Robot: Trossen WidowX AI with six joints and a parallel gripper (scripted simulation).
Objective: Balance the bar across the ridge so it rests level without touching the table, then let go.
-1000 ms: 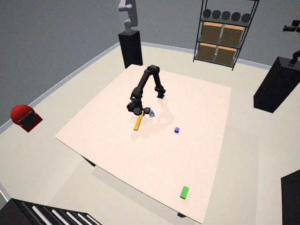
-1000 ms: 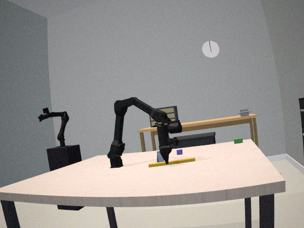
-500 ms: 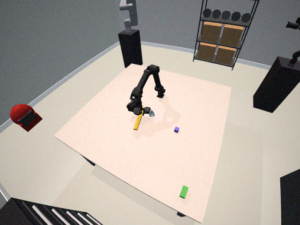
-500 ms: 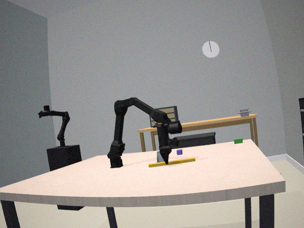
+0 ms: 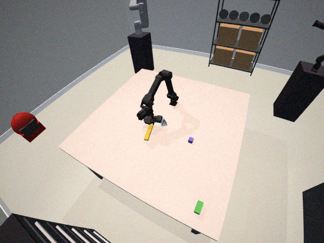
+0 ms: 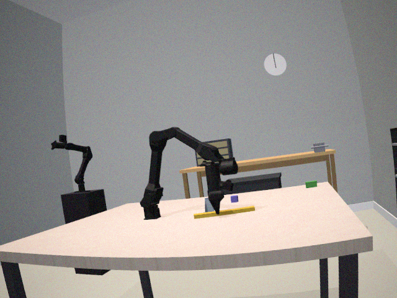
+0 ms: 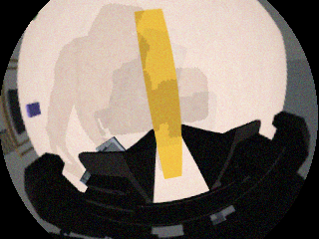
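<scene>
Right, my jaws [image 5: 152, 123] [image 6: 218, 213] are clenched on the yellow bar [image 5: 148, 132] [image 6: 239, 210] [image 7: 160, 75], one finger to each long side. The bar lies along the tabletop [image 5: 117, 146] [image 6: 179, 237] [image 7: 239, 65], looking flat on it or as good as; I can't make out any gap beneath. In the wrist view its long end runs up towards twelve o'clock and the short end pokes out between the fingers at six, so I judge my hold to be off its middle.

It looks stiff and slim, probably light, with smooth flat faces that could let it swivel in the fingertips. With the longer part hanging out one way, I'd expect that end to droop on the lift. A hold nearer mid-length would carry more level and let me set the balance point straight over the ridge; if I keep this one, I must allow for the offset.

The grey ridge [image 5: 163, 122] [image 6: 209, 205] [image 7: 113, 144] stands just beside the jaws, at about three o'clock from them in the top view, its narrow crest upward. I'd raise the bar well above that crest before going across, since a low pass could knock it.

Further out, a purple cube [image 5: 190, 139] [image 6: 234, 198] [image 7: 33, 110] sits towards four o'clock in the top view, and a green block [image 5: 198, 207] [image 6: 311, 184] lies near five, well apart. Neither should hinder me.
</scene>
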